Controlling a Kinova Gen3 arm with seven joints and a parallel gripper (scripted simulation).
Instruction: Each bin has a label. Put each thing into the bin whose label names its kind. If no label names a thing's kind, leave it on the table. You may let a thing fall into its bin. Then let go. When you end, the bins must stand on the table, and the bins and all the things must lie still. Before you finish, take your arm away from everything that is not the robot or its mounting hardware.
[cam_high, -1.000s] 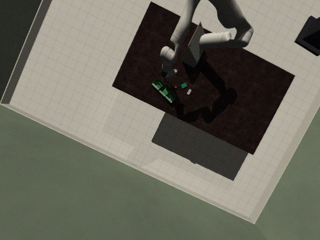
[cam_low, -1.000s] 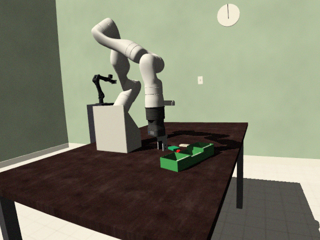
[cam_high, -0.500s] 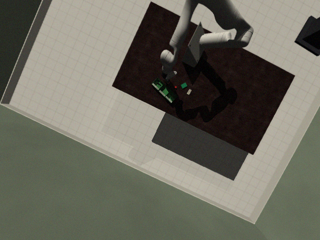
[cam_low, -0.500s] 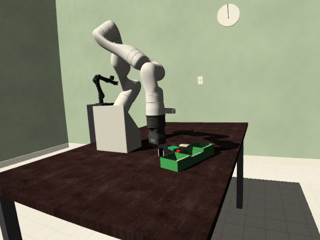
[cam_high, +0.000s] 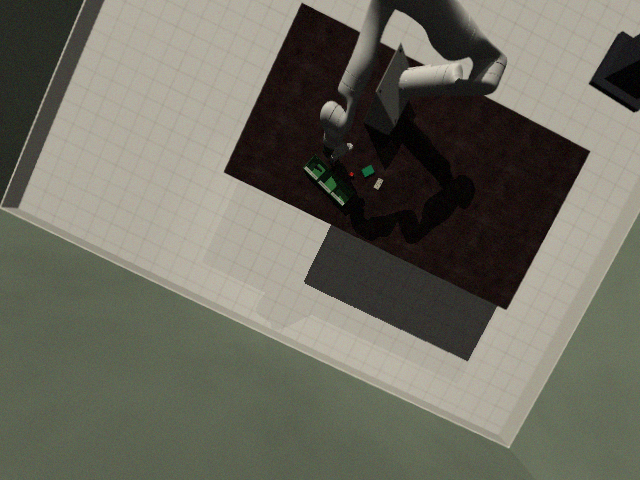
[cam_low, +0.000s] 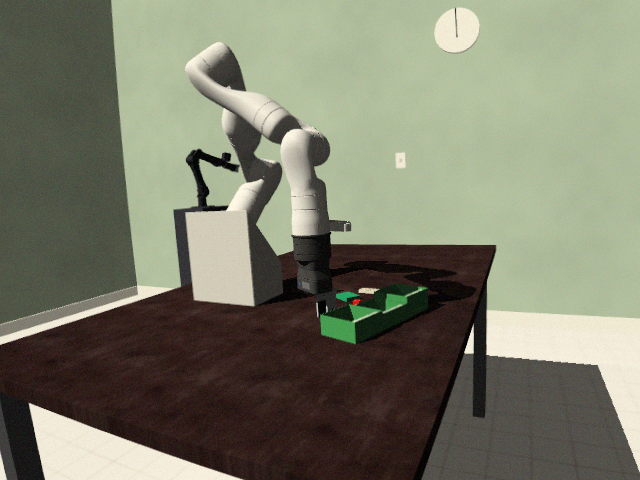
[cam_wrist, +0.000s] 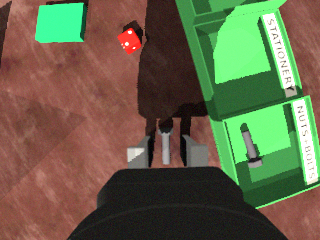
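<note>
A row of three green bins (cam_wrist: 276, 194) (cam_low: 351, 328) (cam_high: 330, 181) lies on the dark table, with white label strips (cam_wrist: 280, 50) along its right side, two of which read STATIONERY and NUTS-BOLTS. A slim grey and dark thing (cam_wrist: 250, 144) lies in the nearest bin. A red die (cam_wrist: 130, 39) (cam_low: 355, 300) (cam_high: 351, 174), a green block (cam_wrist: 62, 22) (cam_high: 367, 171) and a white domino (cam_high: 378, 183) lie on the table left of the bins. My gripper (cam_wrist: 166, 146) (cam_low: 323, 307) (cam_high: 334, 160) hangs low over the table beside the nearest bin. Its fingers stand partly apart and grip nothing.
The arm's white pedestal (cam_low: 227, 258) (cam_high: 390, 93) stands behind the gripper. A small black arm (cam_low: 199, 175) is behind the pedestal. The bins lie close to the table's right edge (cam_low: 465, 341).
</note>
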